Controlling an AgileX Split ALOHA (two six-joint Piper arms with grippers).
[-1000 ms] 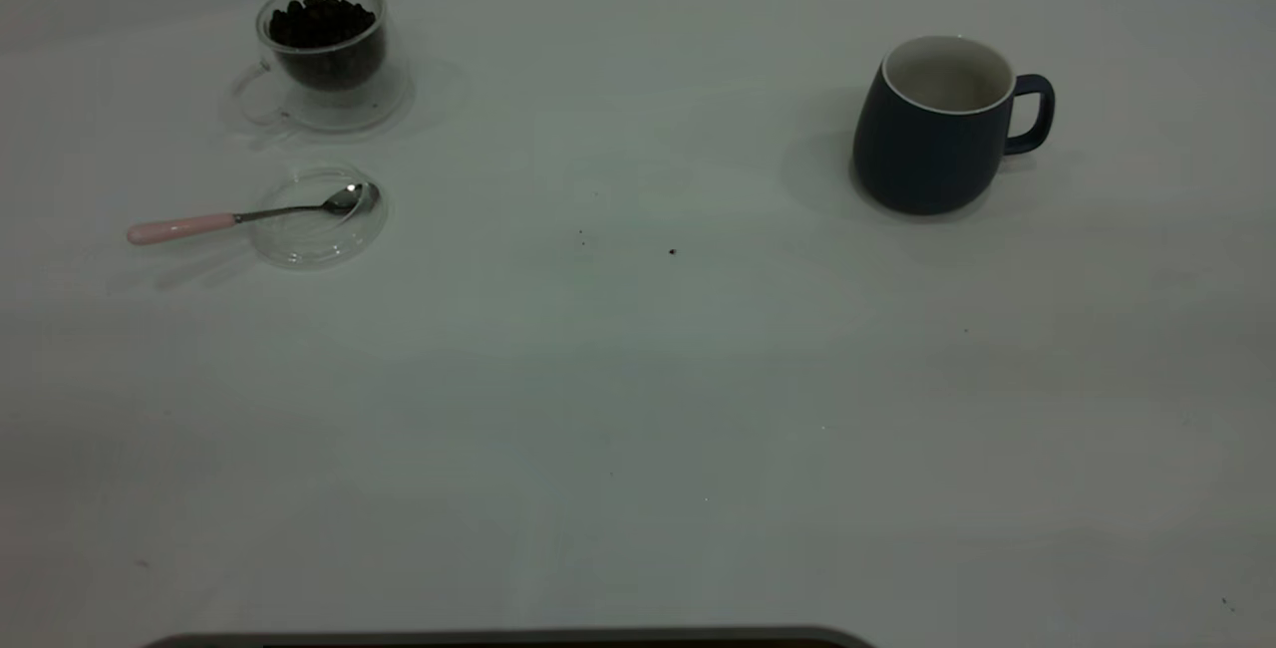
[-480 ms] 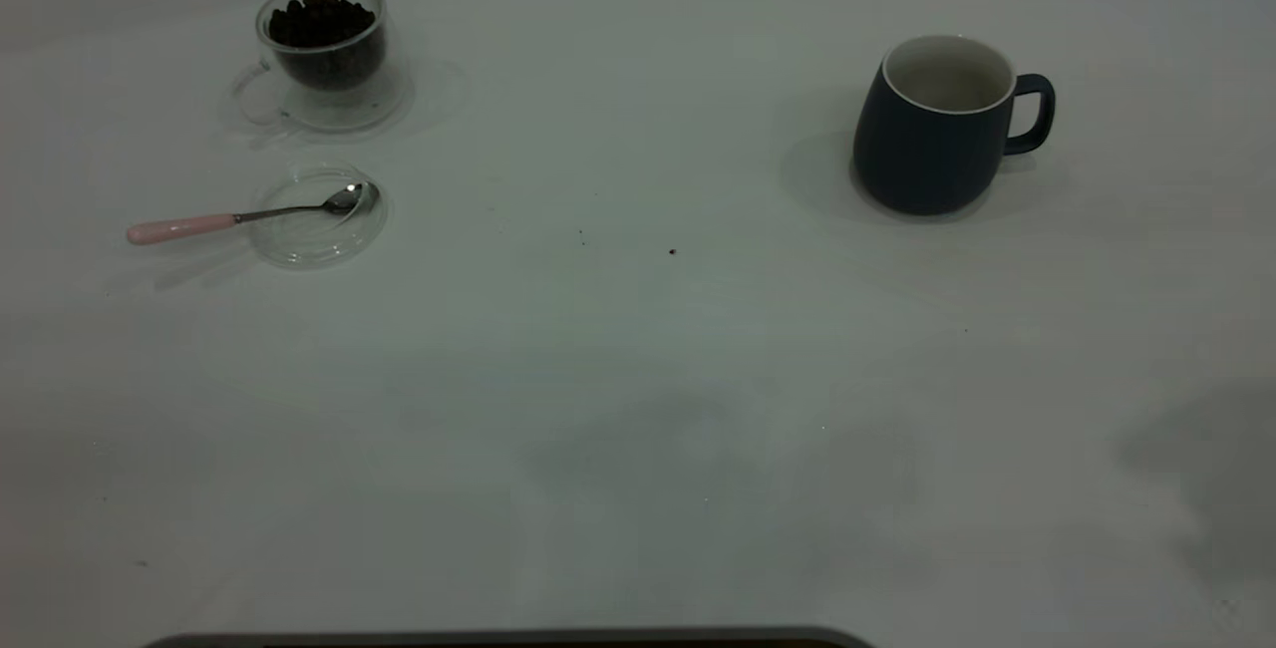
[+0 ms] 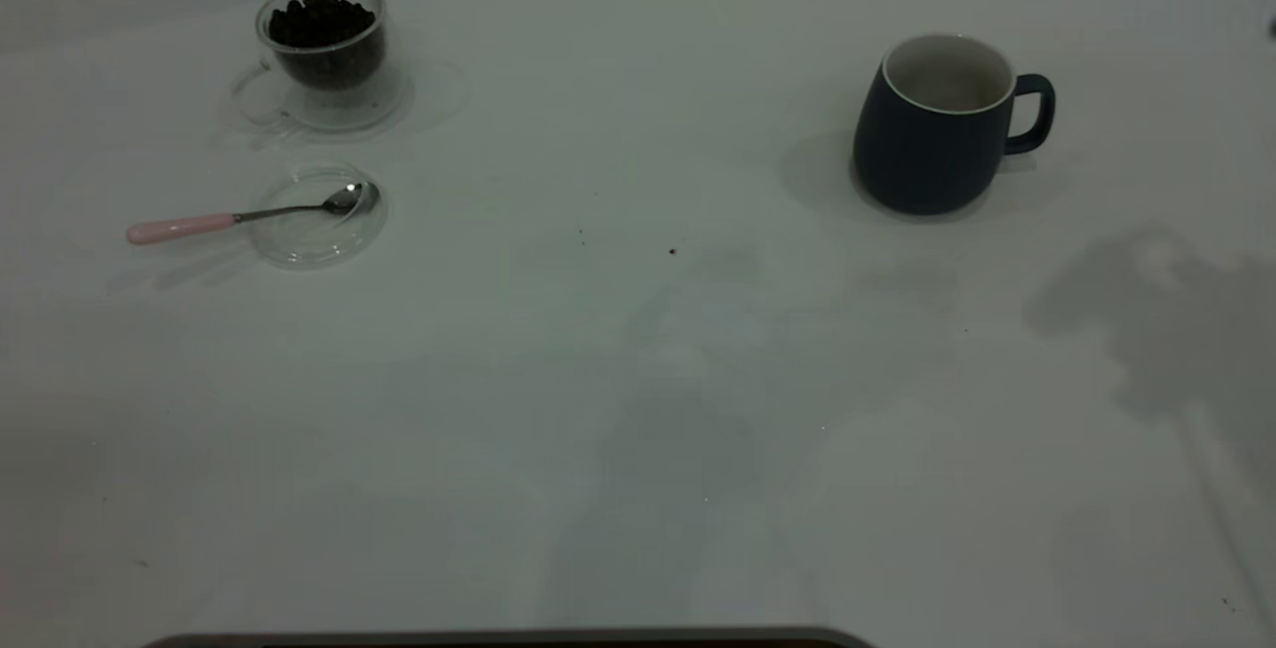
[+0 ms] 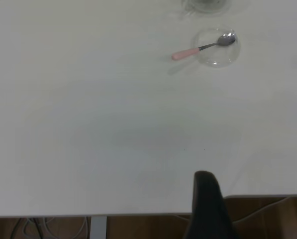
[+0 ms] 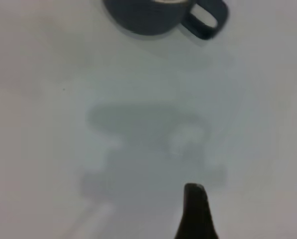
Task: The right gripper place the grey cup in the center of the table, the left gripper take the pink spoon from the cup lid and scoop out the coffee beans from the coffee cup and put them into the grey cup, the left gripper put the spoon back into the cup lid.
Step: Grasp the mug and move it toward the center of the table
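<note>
The grey cup stands upright at the right rear of the table, handle pointing right, white inside showing nothing in it. At the left rear stands the coffee cup, filled with coffee beans. In front of it lies the cup lid; the pink spoon rests with its bowl in the lid and its handle out to the left. Neither arm shows in the exterior view. My left gripper hangs over the near table edge, far from the spoon. My right gripper hovers above the table, short of the cup.
A few dark specks lie near the table's middle. A large arm shadow falls on the table in front of and right of the grey cup. Cables and a wooden floor show beyond the table edge in the left wrist view.
An arm's shadow has come in from the right edge and spread toward the grey cup. Cups, lid and spoon have not moved.
</note>
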